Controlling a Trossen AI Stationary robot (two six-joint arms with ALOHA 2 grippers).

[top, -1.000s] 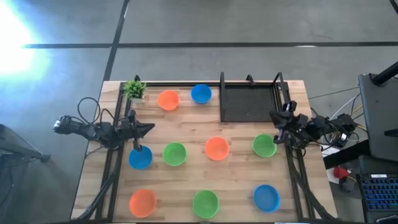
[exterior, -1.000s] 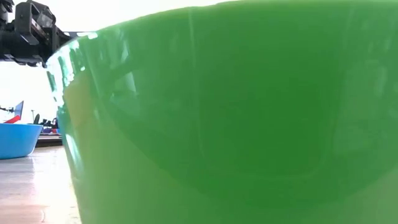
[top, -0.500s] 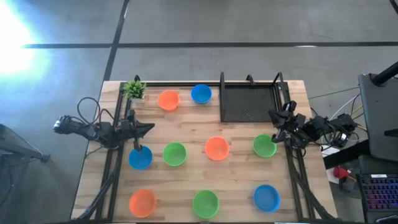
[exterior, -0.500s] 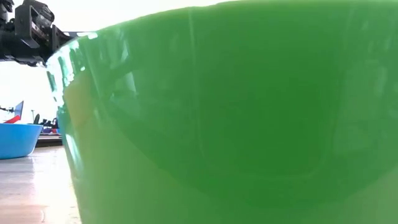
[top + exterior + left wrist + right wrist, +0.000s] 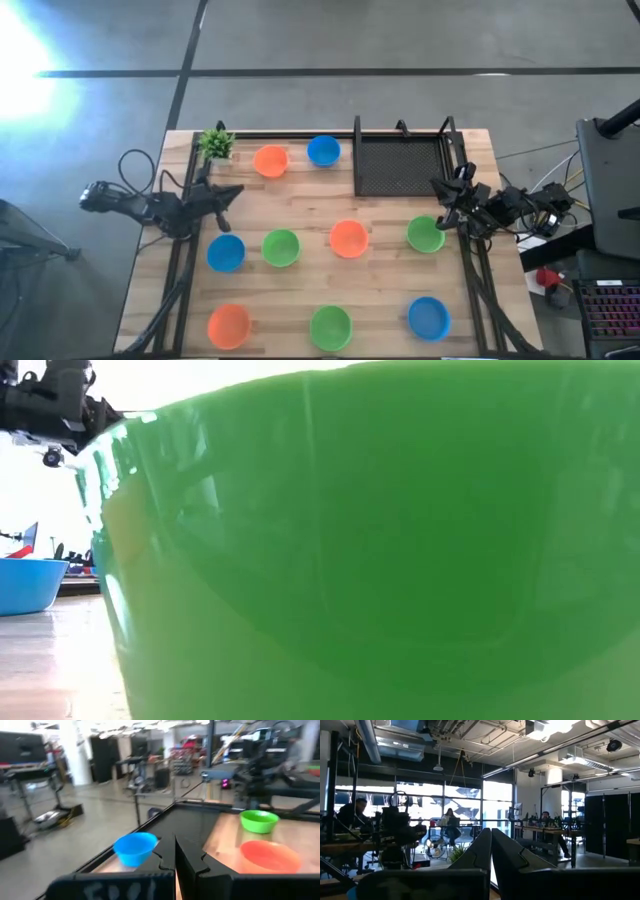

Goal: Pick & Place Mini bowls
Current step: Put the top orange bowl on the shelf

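Observation:
Several mini bowls rest on their bases on the wooden table [image 5: 300,285]: orange [image 5: 270,160], [image 5: 348,238], [image 5: 229,324]; blue [image 5: 323,151], [image 5: 226,252], [image 5: 428,317]; green [image 5: 281,247], [image 5: 426,234], [image 5: 331,327]. My left gripper [image 5: 238,190] hovers shut and level at the table's left side, beyond the left blue bowl and touching nothing; its wrist view shows the shut fingers [image 5: 175,857] before a blue bowl [image 5: 135,847]. My right gripper [image 5: 438,185] waits shut at the right side, beside the tray; its fingers [image 5: 491,850] point up into the room.
A black mesh tray [image 5: 400,165] sits at the far right and a small potted plant [image 5: 216,143] at the far left corner. The near green bowl [image 5: 380,560] fills the low view. People sit in the room beyond [image 5: 451,827].
My left gripper has risen a little and swung toward the table's far edge, away from the left blue bowl, rolling somewhat as it went; it stays shut. The bowls have not moved.

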